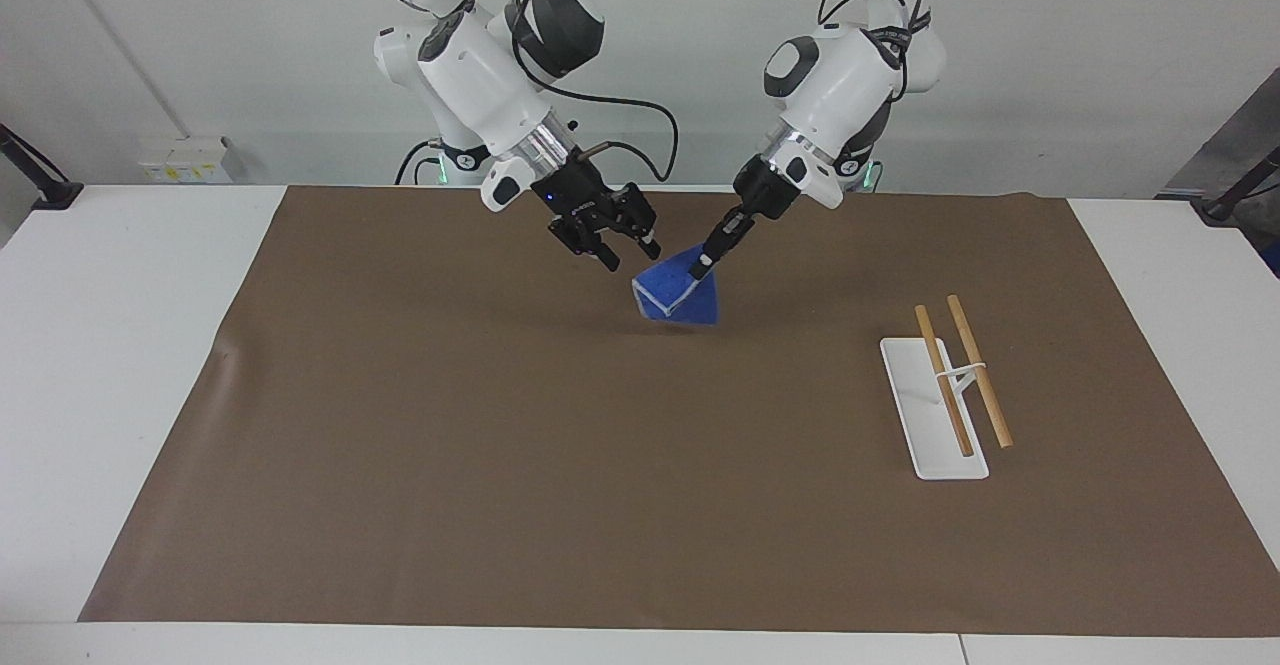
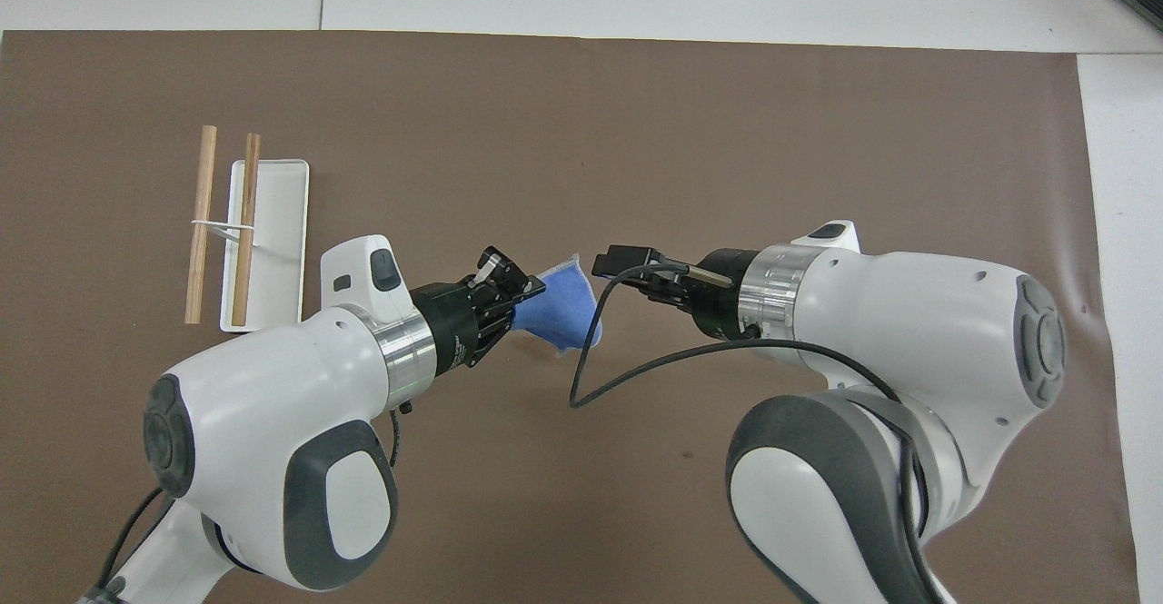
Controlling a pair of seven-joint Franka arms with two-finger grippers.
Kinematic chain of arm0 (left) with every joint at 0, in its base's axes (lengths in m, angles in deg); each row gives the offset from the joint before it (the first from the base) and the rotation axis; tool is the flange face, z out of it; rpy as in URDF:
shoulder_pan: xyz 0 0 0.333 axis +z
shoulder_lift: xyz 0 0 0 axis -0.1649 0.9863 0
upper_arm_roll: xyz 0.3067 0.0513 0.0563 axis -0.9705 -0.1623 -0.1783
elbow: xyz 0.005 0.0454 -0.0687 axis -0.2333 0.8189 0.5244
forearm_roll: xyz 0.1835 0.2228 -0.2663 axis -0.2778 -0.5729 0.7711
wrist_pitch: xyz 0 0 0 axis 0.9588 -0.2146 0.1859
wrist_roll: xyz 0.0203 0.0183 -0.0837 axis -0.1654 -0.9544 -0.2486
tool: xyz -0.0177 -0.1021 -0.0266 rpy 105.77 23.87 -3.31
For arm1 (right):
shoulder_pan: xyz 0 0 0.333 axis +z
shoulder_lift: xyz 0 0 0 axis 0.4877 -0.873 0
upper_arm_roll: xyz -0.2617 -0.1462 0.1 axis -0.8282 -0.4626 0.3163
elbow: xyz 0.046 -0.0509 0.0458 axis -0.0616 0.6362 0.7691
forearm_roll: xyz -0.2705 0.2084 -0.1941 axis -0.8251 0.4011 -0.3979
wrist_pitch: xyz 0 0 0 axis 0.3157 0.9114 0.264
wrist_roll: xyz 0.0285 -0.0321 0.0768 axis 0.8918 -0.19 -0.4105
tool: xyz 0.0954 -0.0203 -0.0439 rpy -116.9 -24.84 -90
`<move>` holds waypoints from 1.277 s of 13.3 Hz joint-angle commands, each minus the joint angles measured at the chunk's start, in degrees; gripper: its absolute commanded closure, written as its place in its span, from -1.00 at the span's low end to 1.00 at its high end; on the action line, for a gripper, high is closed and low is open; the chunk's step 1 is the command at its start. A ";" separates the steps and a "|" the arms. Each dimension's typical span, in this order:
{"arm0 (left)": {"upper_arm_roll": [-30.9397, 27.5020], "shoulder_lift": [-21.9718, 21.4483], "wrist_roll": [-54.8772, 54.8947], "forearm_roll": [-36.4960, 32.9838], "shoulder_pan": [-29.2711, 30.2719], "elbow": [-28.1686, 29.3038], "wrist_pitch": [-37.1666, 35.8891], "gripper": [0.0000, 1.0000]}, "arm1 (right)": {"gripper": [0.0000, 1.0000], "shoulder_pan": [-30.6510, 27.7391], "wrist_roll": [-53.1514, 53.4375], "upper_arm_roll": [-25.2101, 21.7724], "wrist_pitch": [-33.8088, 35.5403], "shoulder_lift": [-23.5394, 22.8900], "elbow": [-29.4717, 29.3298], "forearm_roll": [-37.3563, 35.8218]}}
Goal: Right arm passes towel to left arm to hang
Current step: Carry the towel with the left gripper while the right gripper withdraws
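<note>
The blue towel hangs in the air from my left gripper, which is shut on its upper corner above the middle of the brown mat. In the overhead view the towel spreads out from the left gripper. My right gripper, with the black cable at its wrist, is open and empty, held in the air a short way off the towel toward the right arm's end. It also shows in the overhead view, apart from the cloth.
A white rack with two wooden rods stands on the brown mat toward the left arm's end; it shows in the overhead view too. A black cable loops from the right wrist.
</note>
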 commanded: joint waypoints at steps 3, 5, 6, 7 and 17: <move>-0.31 -0.09 1.92 0.90 7.22 -0.17 -1.22 1.00 | -1.00 -3.23 -1.06 0.18 6.28 2.96 0.43 -10.12; -0.31 -0.09 1.92 0.90 11.71 0.27 -1.31 1.00 | -1.00 -5.33 -1.50 0.18 11.63 4.63 0.00 -13.63; -0.31 -0.09 2.01 0.82 13.99 0.35 -1.40 1.00 | -1.00 -5.95 -2.20 0.09 14.27 5.33 -0.79 -16.26; -0.31 -0.09 2.01 0.81 15.75 0.35 -1.40 1.00 | -1.00 -6.56 -2.64 0.00 16.82 5.51 -1.67 -18.29; -0.40 -0.09 7.11 0.55 31.14 1.41 -1.40 1.00 | -1.00 -12.55 -2.64 -0.08 31.86 -0.63 -18.80 -32.62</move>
